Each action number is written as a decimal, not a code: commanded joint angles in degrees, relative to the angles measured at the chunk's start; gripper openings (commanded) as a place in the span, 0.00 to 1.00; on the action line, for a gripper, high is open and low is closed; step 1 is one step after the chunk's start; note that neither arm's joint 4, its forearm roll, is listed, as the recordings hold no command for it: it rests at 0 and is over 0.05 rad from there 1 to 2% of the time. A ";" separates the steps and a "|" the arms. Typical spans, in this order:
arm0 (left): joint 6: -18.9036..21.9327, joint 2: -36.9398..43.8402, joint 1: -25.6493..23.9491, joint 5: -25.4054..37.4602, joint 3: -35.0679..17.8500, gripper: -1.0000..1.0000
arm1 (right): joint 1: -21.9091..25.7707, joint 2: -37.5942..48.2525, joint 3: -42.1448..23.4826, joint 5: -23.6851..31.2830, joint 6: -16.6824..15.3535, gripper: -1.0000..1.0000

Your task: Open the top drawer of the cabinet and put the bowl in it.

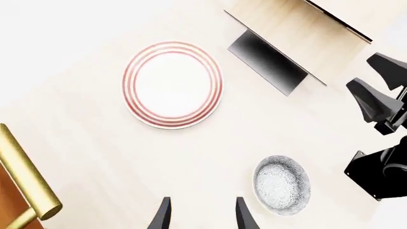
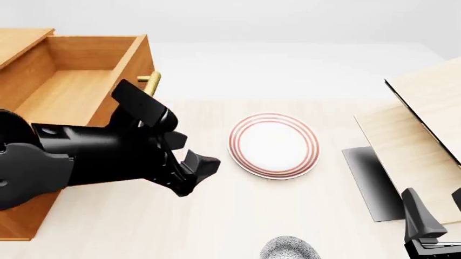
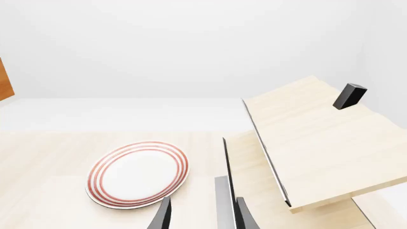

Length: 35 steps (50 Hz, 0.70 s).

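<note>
One step looks done: the top drawer point(image 2: 68, 81) of the cabinet point(image 2: 21, 226) stands pulled out, its box open to the top and bare inside, its brass handle point(image 2: 150, 82) facing the middle of the table point(image 2: 216, 221). What you have in hand now, I judge, is the fetch of the bowl point(image 2: 290, 249), which sits at the near edge of the table, barely in the front view, well apart from the drawer.

Your left gripper point(image 1: 202, 212) hangs above the table between the drawer and the bowl, its fingers spread with nothing between them; in the left wrist view the bowl point(image 1: 281, 184) lies just beside one fingertip, off the gripper's line. Your right gripper point(image 3: 203, 212) is also parted and empty, low at the right of the front view and aimed toward the plate, not the bowl.

The next move calls for you to shift the left gripper over the bowl's rim, come down with one finger inside and one outside the wall, and close. It is a deep, round bowl, so a rim pinch is likely your only sound hold.

The red-ringed plate point(image 2: 275, 144) lies in the middle of the table, beyond the bowl; it should not block a carry toward the drawer if you lift well. The pale wooden structure point(image 2: 425, 124) stands to the right, out of the way. Mind the right arm close by the bowl.
</note>
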 commanded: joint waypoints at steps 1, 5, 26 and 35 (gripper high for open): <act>-2.50 1.01 -1.30 -5.50 4.44 1.00 | -0.01 -0.07 0.03 0.02 -0.02 1.00; -3.32 2.00 -1.97 -7.37 5.34 1.00 | -0.01 -0.05 0.03 0.02 -0.03 1.00; -6.74 6.95 -3.87 -18.58 11.50 1.00 | -0.02 -0.04 0.03 0.02 0.01 1.00; -9.99 14.62 -8.39 -20.96 8.88 1.00 | -0.02 -0.06 0.03 0.02 0.00 1.00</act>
